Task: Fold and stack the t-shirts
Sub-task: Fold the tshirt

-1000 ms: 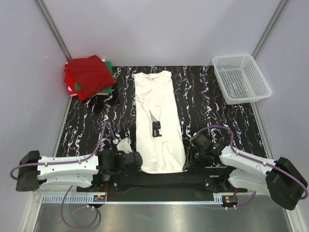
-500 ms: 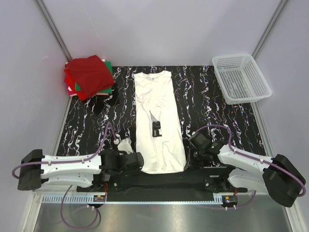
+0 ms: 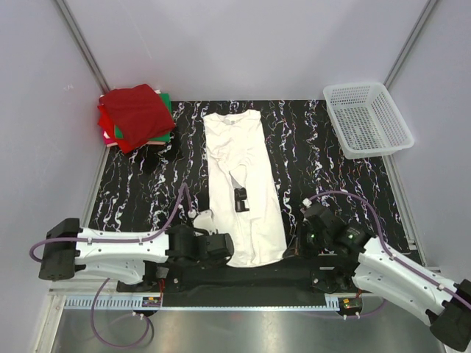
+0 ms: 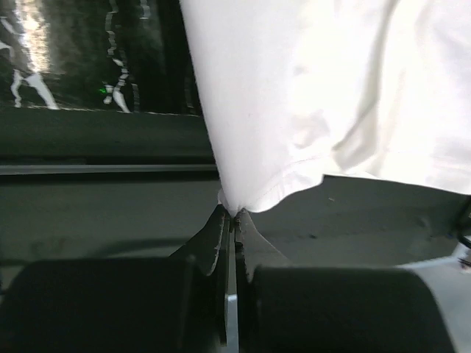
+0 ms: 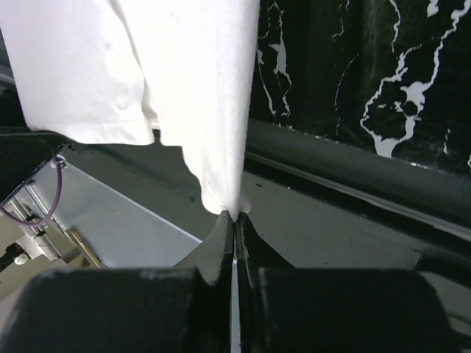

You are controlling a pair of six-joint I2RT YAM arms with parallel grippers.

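A white t-shirt lies lengthwise on the black marbled table, sleeves folded in, its neck at the far end. My left gripper is shut on the shirt's near left hem corner. The hem's near right corner is pinched in my right gripper, also shut. Both corners hang lifted off the table, and the near part of the shirt has narrowed. A stack of folded t-shirts, dark red on top with bright red and green below, sits at the far left corner.
A white mesh basket stands at the far right corner. A small black object shows in the middle of the white shirt. A dark metal rail runs along the near edge between the arm bases.
The right gripper closed on the hem corner. The left gripper moved inward and the right one up with the corners, so the shirt's near end has narrowed and bunched.
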